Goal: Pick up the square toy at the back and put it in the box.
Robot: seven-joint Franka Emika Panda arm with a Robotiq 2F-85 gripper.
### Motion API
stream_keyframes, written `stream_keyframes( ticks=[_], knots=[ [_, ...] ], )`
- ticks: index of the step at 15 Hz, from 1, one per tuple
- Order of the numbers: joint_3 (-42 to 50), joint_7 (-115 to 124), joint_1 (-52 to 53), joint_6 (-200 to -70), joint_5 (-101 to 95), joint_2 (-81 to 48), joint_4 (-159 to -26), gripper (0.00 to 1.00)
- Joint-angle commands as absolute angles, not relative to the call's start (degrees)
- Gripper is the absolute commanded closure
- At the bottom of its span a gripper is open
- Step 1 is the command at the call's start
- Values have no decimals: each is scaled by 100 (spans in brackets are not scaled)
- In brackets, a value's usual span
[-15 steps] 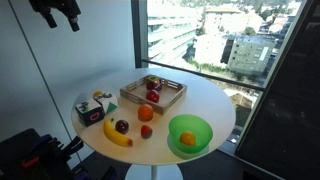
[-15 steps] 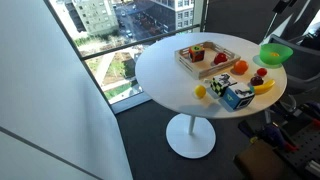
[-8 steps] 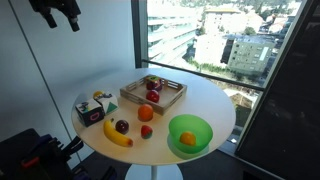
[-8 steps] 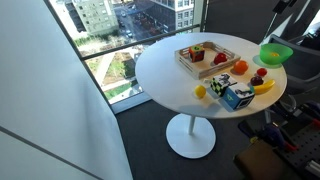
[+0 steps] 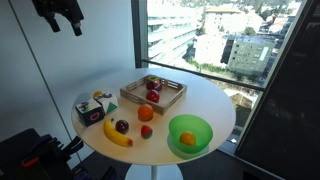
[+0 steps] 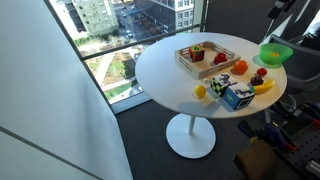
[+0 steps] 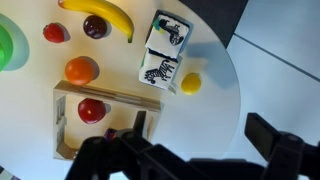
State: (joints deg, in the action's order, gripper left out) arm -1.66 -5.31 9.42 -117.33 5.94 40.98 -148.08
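High in the upper left of an exterior view, the black two-finger gripper (image 5: 64,22) has shifted only slightly rightward, fingers spread wide and empty. The small whitish cube toy with green markings (image 5: 100,97) sits untouched at centre left, just beside the larger dark cube (image 5: 89,113) and close to the shallow light-brown wooden box (image 5: 130,97), so the descent has barely begun

Whitish, green-marked square toy (image 5: 101,97) sits upright; shallow wooden box (image 5: 135,101) lies near, apart.
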Motion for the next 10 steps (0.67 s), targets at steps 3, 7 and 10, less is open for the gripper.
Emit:
stream_keyframes(
  ticks=[3, 7, 10],
  knots=[
    [-227, -238, 728, -11538, 620, 3291, -14226, 0],
    [-228, 43, 600, -11383, 655, 2793, -13980, 0],
    [-243, 269, 533, -11262, 679, 2478, -13864, 0]
  ],
)
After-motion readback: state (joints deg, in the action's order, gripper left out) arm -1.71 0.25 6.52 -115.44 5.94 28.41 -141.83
